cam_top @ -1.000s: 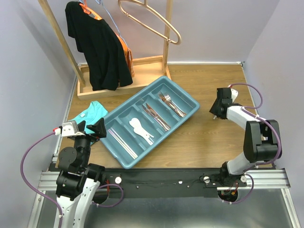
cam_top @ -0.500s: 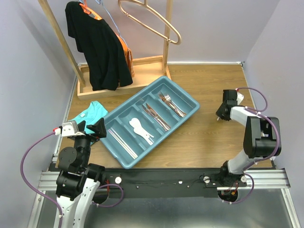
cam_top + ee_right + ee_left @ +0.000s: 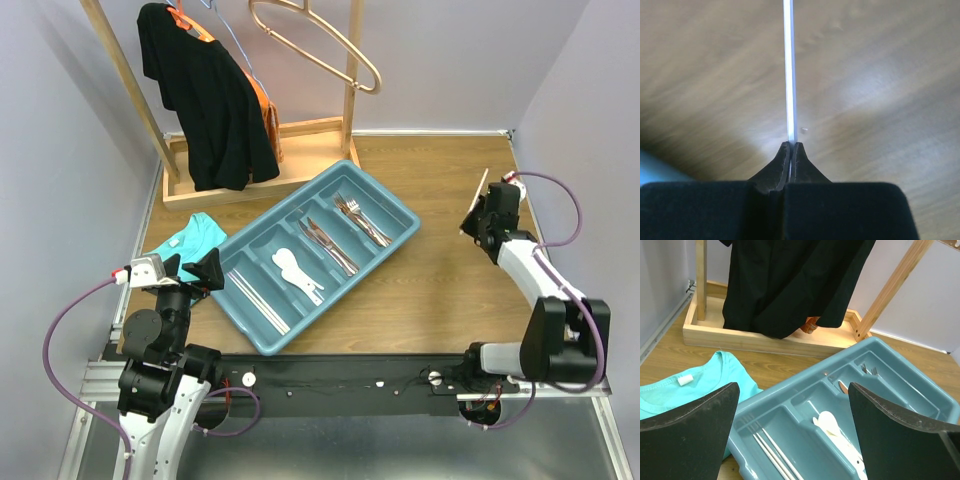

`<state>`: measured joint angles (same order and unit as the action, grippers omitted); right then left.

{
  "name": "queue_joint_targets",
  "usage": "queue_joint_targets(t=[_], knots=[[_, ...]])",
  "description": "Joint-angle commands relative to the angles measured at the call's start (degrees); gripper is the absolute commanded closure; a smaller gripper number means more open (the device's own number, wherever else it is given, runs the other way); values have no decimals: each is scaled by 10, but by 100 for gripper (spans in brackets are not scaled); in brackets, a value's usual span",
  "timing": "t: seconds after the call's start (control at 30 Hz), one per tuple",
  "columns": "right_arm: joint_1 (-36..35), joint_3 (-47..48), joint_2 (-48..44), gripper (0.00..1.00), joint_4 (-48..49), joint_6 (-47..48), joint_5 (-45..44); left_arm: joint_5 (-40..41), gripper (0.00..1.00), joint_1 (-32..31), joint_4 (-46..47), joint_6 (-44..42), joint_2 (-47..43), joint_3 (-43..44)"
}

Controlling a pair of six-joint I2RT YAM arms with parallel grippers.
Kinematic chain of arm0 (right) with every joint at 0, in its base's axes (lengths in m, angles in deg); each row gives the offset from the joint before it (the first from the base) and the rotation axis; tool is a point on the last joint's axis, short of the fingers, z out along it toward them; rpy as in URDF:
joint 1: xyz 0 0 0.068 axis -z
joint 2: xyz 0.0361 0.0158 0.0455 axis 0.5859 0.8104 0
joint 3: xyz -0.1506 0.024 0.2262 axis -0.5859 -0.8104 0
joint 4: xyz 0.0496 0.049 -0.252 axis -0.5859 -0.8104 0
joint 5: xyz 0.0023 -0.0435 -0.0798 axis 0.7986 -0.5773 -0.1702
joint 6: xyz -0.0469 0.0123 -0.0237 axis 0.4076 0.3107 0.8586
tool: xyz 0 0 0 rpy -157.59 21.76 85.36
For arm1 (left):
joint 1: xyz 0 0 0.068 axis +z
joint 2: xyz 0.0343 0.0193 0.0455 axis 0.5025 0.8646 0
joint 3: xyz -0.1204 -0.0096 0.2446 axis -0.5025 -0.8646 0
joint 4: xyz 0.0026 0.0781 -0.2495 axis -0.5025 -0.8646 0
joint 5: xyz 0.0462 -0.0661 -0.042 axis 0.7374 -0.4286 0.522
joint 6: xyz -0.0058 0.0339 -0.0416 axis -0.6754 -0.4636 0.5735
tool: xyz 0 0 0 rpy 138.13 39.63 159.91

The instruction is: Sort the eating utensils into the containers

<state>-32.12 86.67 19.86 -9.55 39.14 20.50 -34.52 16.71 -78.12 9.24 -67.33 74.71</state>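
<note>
The containers are the long compartments of a teal tray (image 3: 404, 207) lying diagonally mid-table. They hold pale chopsticks (image 3: 258, 300), white spoons (image 3: 295, 272), silver knives (image 3: 328, 245) and coppery forks (image 3: 362, 220). To the tray's right, my right gripper (image 3: 483, 215) is shut on one thin pale chopstick (image 3: 477, 198), which sticks out past the fingertips above the wood. In the right wrist view the chopstick (image 3: 789, 75) runs straight up from the pinched right gripper (image 3: 791, 147). My left gripper (image 3: 195, 270) stands open by the tray's near-left end; the left wrist view shows the tray (image 3: 790, 382) beyond the left gripper (image 3: 794, 390).
A wooden rack (image 3: 262, 170) at the back left carries a black garment (image 3: 205, 100) and large coppery hangers (image 3: 320, 50). A folded teal cloth (image 3: 185, 240) lies left of the tray. Purple walls close in both table sides.
My right gripper has shut on the chopstick and risen a little, with the forearm stretching out. The left arm has not moved.
</note>
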Motion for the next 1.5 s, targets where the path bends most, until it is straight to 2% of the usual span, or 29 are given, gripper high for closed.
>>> queue_joint_targets(t=[0.0, 0.2, 0.4, 0.7, 0.93, 1.1, 1.2, 1.23, 1.33, 1.43, 1.47], knots=[[-37, 10, -67, 99, 26, 62, 134, -5, 1, 4, 9, -4, -72, 0], [-175, 55, -82, 99, -8, 98, 158, -7, 1, 4, 10, -3, -71, 1], [-317, 57, -76, 99, 30, 74, 184, -6, 1, 4, 9, -3, -71, 1], [-533, 111, 45, 99, 97, 44, 189, -6, 1, 5, 8, -3, -69, 1], [-621, 175, 163, 96, 120, 2, 245, -5, 1, 5, 7, -4, -70, 2], [-667, 236, 234, 90, 59, 13, 262, -5, 1, 5, 6, -4, -72, 2], [-681, 277, 268, 73, 7, 33, 270, -7, 1, 5, 7, -5, -73, 2], [-683, 283, 271, 59, -7, 37, 269, -7, 1, 5, 5, -5, -73, 2], [-685, 281, 259, 40, -7, 40, 252, -8, 1, 4, 6, -7, -73, 3], [-685, 278, 230, 27, -22, 50, 195, -9, 1, 4, 6, -7, -74, 4], [-684, 278, 223, 25, -27, 51, 148, -9, 1, 5, 4, -6, -74, 4]])
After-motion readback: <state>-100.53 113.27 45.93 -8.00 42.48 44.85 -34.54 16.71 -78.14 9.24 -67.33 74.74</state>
